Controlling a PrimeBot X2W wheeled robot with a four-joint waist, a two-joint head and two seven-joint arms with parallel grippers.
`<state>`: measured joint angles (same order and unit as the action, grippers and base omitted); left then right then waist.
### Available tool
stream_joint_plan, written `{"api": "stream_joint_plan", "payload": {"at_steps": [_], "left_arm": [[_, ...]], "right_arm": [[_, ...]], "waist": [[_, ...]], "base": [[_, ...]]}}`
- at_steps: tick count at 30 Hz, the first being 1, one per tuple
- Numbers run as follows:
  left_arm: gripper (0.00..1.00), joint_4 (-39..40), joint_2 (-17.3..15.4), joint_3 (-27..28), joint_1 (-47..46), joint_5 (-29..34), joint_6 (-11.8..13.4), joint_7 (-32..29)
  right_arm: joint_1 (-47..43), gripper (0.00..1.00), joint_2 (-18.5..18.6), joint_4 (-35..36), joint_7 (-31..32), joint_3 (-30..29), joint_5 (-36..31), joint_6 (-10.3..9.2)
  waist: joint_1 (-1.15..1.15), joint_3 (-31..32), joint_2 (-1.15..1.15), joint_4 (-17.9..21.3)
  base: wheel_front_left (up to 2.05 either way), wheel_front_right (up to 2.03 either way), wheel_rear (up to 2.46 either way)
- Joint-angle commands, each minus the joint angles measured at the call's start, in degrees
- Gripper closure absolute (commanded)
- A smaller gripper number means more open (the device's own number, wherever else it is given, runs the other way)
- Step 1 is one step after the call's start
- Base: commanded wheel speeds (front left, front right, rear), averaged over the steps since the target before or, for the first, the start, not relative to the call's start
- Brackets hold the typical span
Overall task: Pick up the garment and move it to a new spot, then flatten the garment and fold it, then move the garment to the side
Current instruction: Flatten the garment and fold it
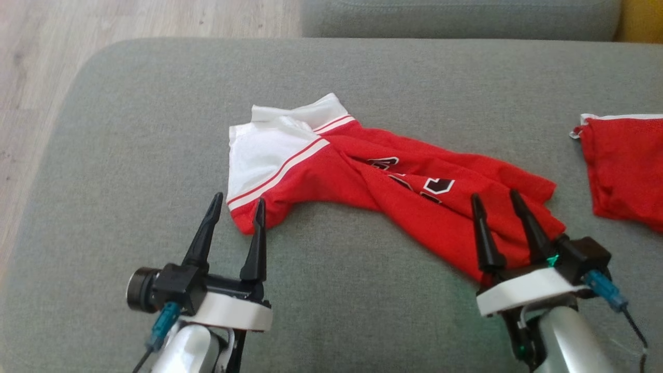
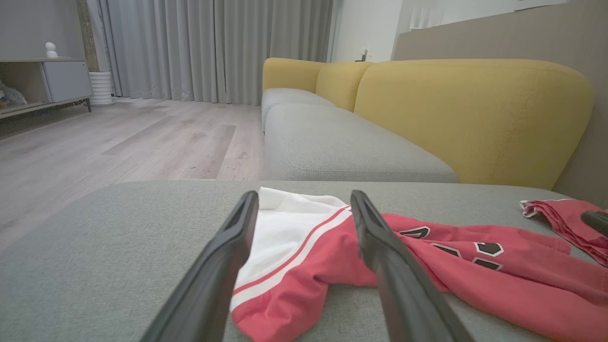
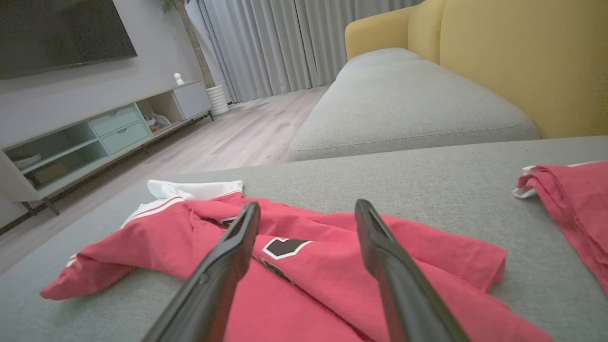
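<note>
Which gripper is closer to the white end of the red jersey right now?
Left. The left gripper stands open at the striped hem just below the white end. The right gripper stands open over the opposite, all-red end of the jersey.

There are two garments, one red-and-white garment [image 1: 362, 191] and one red garment [image 1: 627, 166]. There are two grippers, the left gripper [image 1: 239, 198] and the right gripper [image 1: 493, 194], each with two fingers [image 1: 203, 233], so four fingers. The sofa [image 1: 129, 155] shows two grey seats [image 2: 342, 147] and three yellow backs [image 2: 475, 118]. One TV [image 3: 57, 33], one cabinet [image 3: 71, 152] with two drawers [image 3: 116, 128] and one white pot [image 3: 218, 99] stand across the room.
</note>
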<state>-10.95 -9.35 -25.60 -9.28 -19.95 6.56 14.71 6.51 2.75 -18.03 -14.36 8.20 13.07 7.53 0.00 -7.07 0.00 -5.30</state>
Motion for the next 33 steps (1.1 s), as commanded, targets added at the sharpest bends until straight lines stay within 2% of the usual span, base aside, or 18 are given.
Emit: {"api": "stream_joint_plan", "payload": {"at_steps": [1, 5, 8, 10, 11, 13, 15, 19, 21, 29, 33], "left_arm": [[0.0, 1.5, 0.1, 2.8, -3.0, 0.7, -0.3, 0.3], [0.0, 1.0, 1.7, 4.7, -3.1, 2.1, -2.1, 0.3], [0.0, 0.3, 2.8, 5.8, -3.0, 3.1, -3.4, 0.3], [0.0, -0.1, 3.5, 6.3, -3.2, 3.7, -4.2, 0.3], [0.0, -0.4, 4.1, 6.7, -3.4, 4.2, -5.0, 0.3], [0.0, -0.7, 4.7, 7.1, -3.6, 4.6, -5.6, 0.3], [0.0, -0.9, 5.2, 7.6, -3.6, 5.0, -6.0, 0.3], [0.0, -1.3, 5.7, 8.9, -3.5, 5.5, -6.8, 0.3], [0.0, -1.4, 5.9, 9.5, -3.4, 5.9, -7.1, 0.3], [0.0, -1.5, 6.3, 10.2, -3.8, 6.8, -7.9, 0.3], [0.0, -1.2, 6.4, 9.9, -4.3, 7.0, -8.2, 0.3]], "right_arm": [[2.6, 0.0, 0.1, 1.3, -0.6, 0.6, -0.8, -0.04], [7.3, 0.0, 0.1, -2.0, 2.0, -2.8, -4.0, -0.04], [12.2, 0.0, 0.1, -6.8, 8.5, -9.1, -6.3, -0.04], [15.2, 0.0, 0.1, -10.5, 13.5, -13.3, -10.0, -0.04], [17.7, 0.0, 0.1, -13.7, 17.2, -17.5, -12.5, -0.04], [19.3, 0.0, 0.1, -16.2, 20.2, -20.5, -16.0, -0.04], [20.1, 0.0, 0.1, -18.1, 22.8, -22.4, -19.1, -0.04], [20.6, 0.0, 0.1, -20.4, 25.8, -23.9, -21.3, -0.04], [20.7, 1.0, 0.1, -20.8, 26.2, -23.5, -21.7, -0.04], [25.7, 1.0, 0.2, -17.1, 25.3, -22.5, -26.0, -0.04], [31.1, 1.0, 2.4, -16.1, 25.1, -20.4, -27.7, -0.04]], "waist": [[0.0, -0.6, 0.0, -0.4], [0.0, -2.0, 0.0, -1.0], [0.0, -3.0, 0.0, -1.6], [0.0, -3.5, 0.0, -2.1], [0.0, -3.9, 0.0, -2.8], [0.0, -4.3, 0.0, -3.3], [0.0, -4.5, 0.0, -3.8], [0.0, -4.7, 0.0, -4.1], [0.0, -4.7, 0.0, -4.1], [0.0, -4.8, 0.0, -3.7], [0.0, -5.7, 0.0, -4.1]], "base": [[0.0, 0.0, 0.0], [0.0, 0.0, 0.0], [0.0, 0.0, 0.0], [0.0, 0.0, 0.0], [0.0, 0.0, 0.0], [0.0, 0.0, 0.0], [0.0, 0.0, 0.0], [0.0, 0.0, 0.0], [0.0, 0.0, 0.0], [0.0, 0.0, 0.0], [0.0, 0.0, 0.0]]}}
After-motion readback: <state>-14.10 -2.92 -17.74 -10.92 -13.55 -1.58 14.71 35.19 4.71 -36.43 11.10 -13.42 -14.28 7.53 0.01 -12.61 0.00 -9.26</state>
